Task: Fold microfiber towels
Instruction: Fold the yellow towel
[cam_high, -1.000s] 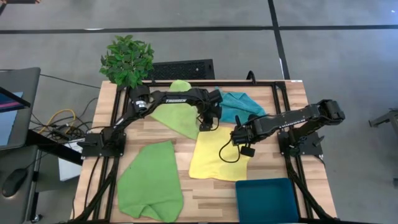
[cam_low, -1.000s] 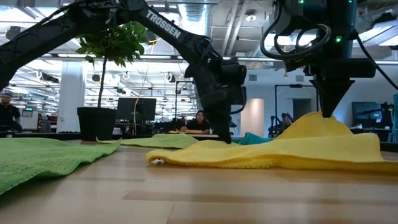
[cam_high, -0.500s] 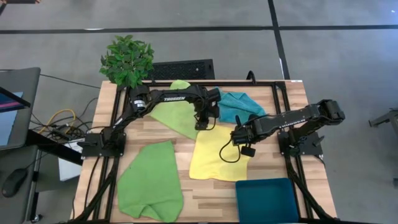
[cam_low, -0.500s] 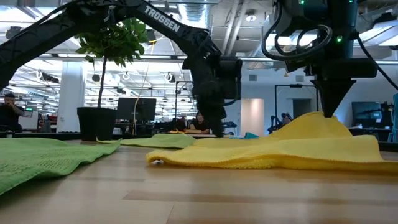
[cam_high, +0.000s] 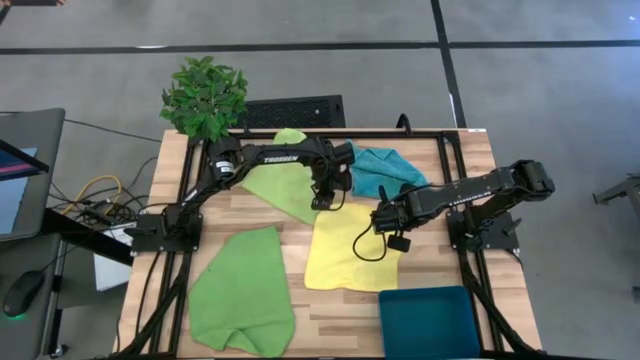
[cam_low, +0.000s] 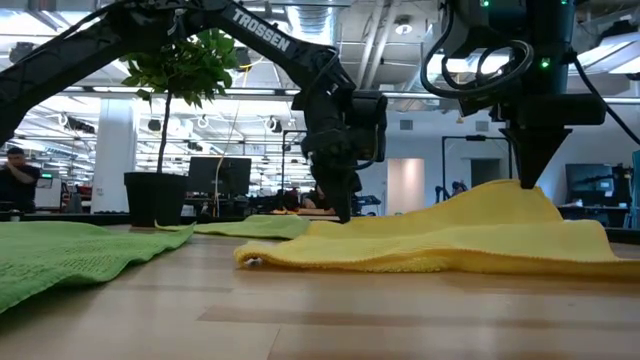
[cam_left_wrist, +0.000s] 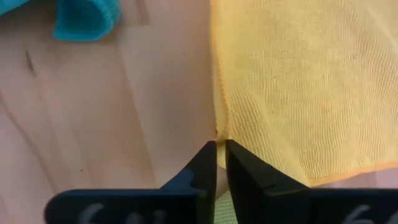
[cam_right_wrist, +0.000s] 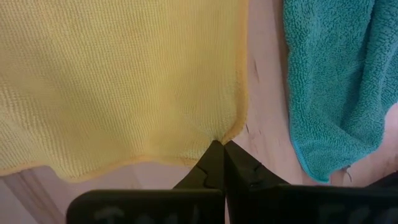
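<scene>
The left gripper (cam_left_wrist: 216, 163) is pinched nearly closed on the far-left edge of the yellow towel (cam_high: 345, 250); the right gripper (cam_right_wrist: 217, 163) is clamped on its far-right corner. Judged from this, both should lift evenly, keeping the hem taut, then carry it over the near edge. The towel lies mid-way across the wooden table (cam_high: 340, 310); a potted plant (cam_high: 205, 97) stands at its far-left corner.

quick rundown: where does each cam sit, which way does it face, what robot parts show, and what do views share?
High: overhead, straight down; both arms, left pincer, right pincer, table.
Low: table height, level into the room; both arms drop in onto the yellow towel.
Left wrist: past its own pinched fingers at the yellow edge.
Right wrist: own shut fingers on the yellow edge, teal towel beside.
All four share the yellow towel.
</scene>
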